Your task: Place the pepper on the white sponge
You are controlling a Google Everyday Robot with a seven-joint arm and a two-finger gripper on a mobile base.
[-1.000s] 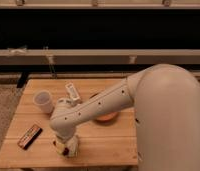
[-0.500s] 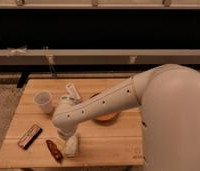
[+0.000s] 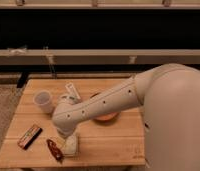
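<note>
- Gripper (image 3: 68,136) hangs low over the front left part of the wooden table (image 3: 118,147), at the end of a white arm (image 3: 100,103) that reaches in from the right.
- Whether the claw is open or closed cannot be told; the wrist above it hides it from the camera.
- It is right over the white sponge (image 3: 71,146), so close that the two look joined from this angle.
- Nothing can be seen held in it.
- The pepper (image 3: 55,149) lies flat on the table, not on the sponge.
- It is just to the left of the sponge near the front edge, slanting toward the sponge's lower left corner; whether they touch cannot be told.
- A dark bar (image 3: 30,136) lies at an angle to the left of the pepper, apart from it.
- A white cup (image 3: 43,101) stands upright farther back on the left side.
- An orange bowl (image 3: 107,118) sits near the middle of the table, partly covered by the arm.
- A slim white object (image 3: 72,91) leans behind the arm, between the cup and the bowl; what it is cannot be told.
</note>
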